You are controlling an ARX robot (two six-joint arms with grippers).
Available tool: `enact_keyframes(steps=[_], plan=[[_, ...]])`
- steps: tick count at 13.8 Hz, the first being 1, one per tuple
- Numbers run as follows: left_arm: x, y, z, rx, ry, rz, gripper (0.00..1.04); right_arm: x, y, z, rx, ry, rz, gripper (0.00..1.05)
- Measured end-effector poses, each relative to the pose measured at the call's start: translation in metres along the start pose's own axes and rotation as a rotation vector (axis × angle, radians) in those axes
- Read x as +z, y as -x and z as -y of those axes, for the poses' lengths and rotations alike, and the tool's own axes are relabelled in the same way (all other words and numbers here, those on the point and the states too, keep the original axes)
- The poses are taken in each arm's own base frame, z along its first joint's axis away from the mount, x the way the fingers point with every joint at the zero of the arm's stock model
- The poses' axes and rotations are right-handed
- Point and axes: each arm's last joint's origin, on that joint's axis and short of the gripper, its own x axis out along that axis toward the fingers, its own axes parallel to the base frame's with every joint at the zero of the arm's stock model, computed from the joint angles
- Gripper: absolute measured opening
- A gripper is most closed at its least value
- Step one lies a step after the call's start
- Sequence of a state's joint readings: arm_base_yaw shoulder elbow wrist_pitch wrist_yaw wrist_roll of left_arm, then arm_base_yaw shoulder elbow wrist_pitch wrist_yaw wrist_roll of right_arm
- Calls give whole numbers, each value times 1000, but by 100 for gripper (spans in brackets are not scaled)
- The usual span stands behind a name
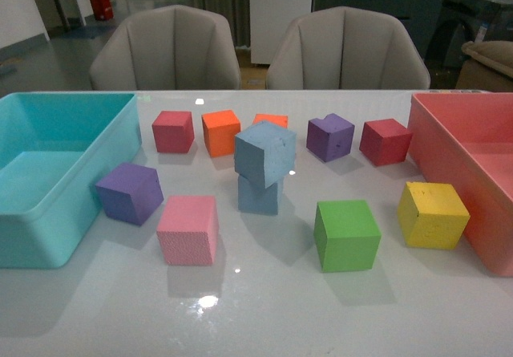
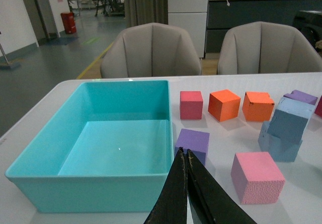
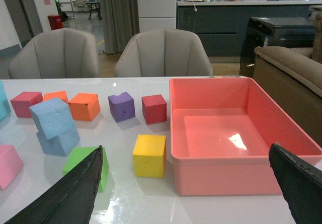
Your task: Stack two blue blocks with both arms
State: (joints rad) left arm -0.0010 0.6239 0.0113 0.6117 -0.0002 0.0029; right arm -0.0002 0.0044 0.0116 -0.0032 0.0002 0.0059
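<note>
Behind our white counter (image 1: 264,317) stood two grey chairs (image 1: 166,48). We saw one blue block (image 1: 265,154) sitting on the other blue block (image 1: 259,196), in the middle of the counter, among the other blocks. The top one sat crooked, turned and tipped a little, so we thought it could slip off. No pincer touched the blocks, so the stack looked done. Our left pincer (image 2: 186,183) was shut tight and held nothing, near the turquoise bin (image 2: 100,183). Our right pincer (image 3: 186,183) was wide and held nothing, facing the pink bin (image 3: 226,176).
</note>
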Motion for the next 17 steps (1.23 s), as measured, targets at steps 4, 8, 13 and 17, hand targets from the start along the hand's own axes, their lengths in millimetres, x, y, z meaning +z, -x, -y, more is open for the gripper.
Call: enact_keyframes(steps=[4, 8, 13, 17], plan=[[4, 11, 0, 0, 0, 12, 2, 0, 0, 0, 0, 0, 0, 98], [4, 21, 0, 0, 0, 12, 2, 0, 0, 0, 0, 0, 0, 98], [4, 28, 0, 0, 0, 11, 2, 0, 0, 0, 0, 0, 0, 98], [4, 40, 0, 2, 0, 19, 2, 0, 0, 0, 0, 0, -1, 98]])
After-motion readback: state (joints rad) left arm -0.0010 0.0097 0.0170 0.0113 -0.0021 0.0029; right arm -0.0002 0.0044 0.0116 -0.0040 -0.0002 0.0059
